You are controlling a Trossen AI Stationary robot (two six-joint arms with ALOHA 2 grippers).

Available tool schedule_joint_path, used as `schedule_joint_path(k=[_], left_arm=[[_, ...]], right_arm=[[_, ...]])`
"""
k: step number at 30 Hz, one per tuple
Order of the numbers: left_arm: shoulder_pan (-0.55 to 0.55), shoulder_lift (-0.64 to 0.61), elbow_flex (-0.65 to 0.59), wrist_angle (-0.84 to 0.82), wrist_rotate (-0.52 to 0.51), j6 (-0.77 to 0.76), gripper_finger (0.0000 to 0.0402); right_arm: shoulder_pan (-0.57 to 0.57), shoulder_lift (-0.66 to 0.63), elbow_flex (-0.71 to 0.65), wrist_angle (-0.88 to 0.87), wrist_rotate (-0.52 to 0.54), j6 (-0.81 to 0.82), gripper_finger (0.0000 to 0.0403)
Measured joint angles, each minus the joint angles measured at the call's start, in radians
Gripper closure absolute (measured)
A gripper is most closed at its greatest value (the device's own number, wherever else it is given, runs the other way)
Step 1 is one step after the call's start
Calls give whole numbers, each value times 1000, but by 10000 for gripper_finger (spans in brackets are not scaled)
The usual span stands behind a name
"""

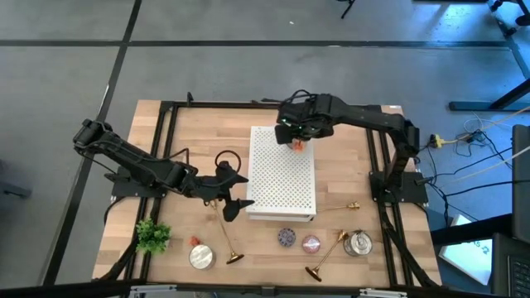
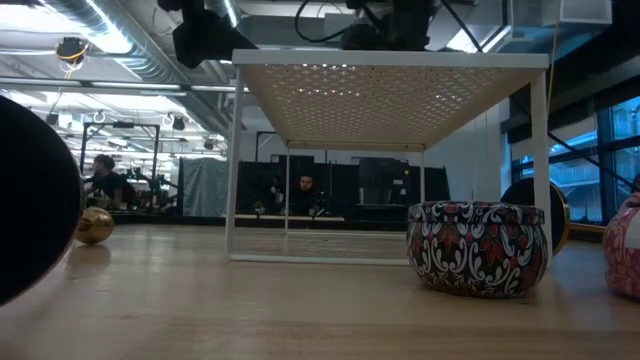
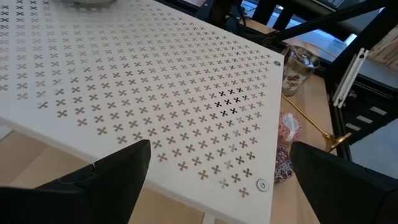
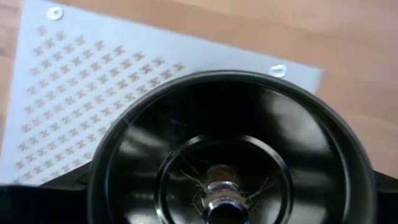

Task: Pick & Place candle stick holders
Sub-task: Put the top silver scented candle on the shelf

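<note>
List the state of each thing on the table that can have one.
left gripper: open, empty, at the white shelf's edge
right gripper: over the shelf's far end
white shelf: standing on its legs
left candle stick holder: lying on its side
middle candle stick holder: lying on its side
right candle stick holder: lying on its side
</note>
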Motion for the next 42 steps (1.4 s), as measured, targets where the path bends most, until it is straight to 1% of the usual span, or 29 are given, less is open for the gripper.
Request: schedule_joint_path(k=[3, 13, 17, 20, 21, 26, 28, 35, 42], left_arm=[[0, 0, 0, -2, 0, -2, 20], [0, 0, 0, -29, 0, -26, 20], [0, 0, 0, -42, 0, -26, 20], [0, 0, 0, -45, 0, -27, 20], [0, 0, 0, -44, 0, -27, 20], [-1, 0, 0, -45, 0, -27, 20], [-1, 0, 0, -45, 0, -27, 20], [-1, 0, 0, -45, 0, -27, 20], [-1, 0, 0, -45, 0, -27, 20]], right_arm=[[-1, -1, 0, -35, 30, 5, 49], [-2, 0, 0, -38, 30, 3, 49], [-2, 0, 0, -34, 33, -23, 49], [-2, 0, 0, -21, 33, -26, 21], [-2, 0, 0, -17, 33, -26, 17], [-3, 0, 0, -15, 26, -27, 46], [-3, 0, 0, -15, 26, -28, 48], [-2, 0, 1, -15, 9, -54, 10], [-2, 0, 2, -14, -2, -70, 11]])
